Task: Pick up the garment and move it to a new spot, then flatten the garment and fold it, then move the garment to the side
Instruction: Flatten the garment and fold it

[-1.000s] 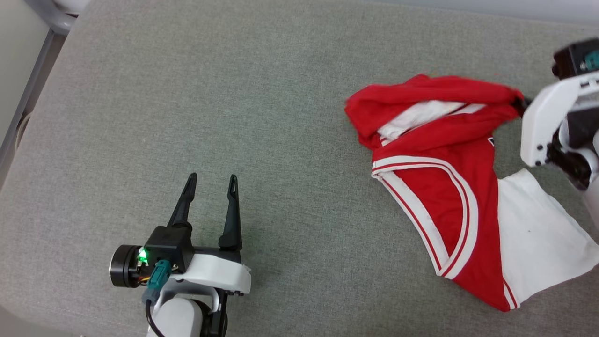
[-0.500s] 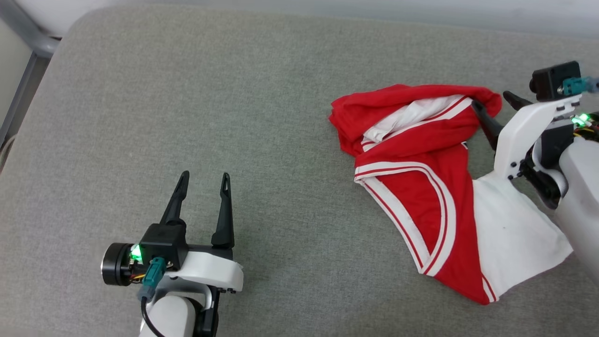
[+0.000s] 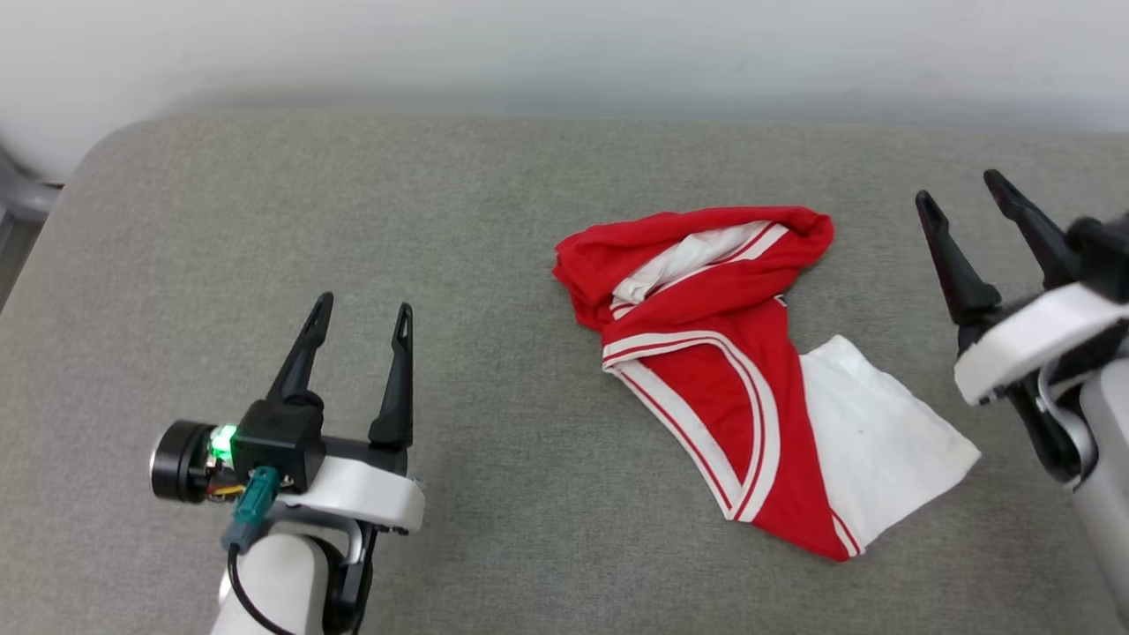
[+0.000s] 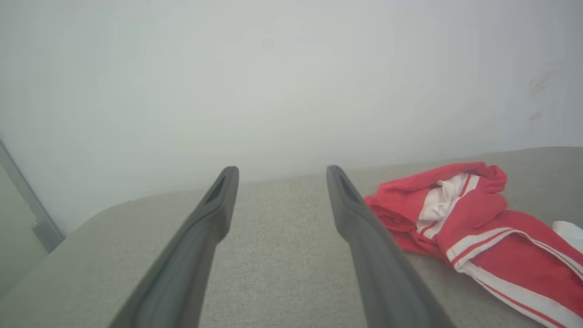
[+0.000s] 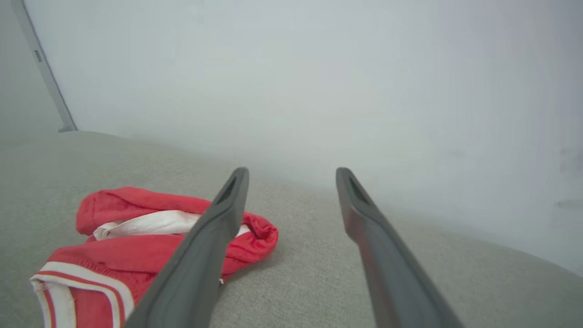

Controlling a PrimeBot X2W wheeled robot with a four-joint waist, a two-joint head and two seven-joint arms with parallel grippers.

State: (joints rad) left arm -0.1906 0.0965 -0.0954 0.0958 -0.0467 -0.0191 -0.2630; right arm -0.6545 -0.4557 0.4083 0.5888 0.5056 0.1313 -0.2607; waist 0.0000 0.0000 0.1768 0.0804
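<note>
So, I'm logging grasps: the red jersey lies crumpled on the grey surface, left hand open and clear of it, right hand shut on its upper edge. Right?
Not quite: the right hand is open and apart from the jersey, as the head view shows. The rest stands: the jersey lies crumpled on the grey surface, left hand open and clear of it.

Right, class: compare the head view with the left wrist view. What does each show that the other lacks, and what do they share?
Head view: the open right gripper, and the full outline of the red jersey T-shirt from above. Left wrist view: a low side look at its bunched end humping off the grey cushion, plus faint wall marks. Both: the open left gripper, the T-shirt, the cushion.
</note>
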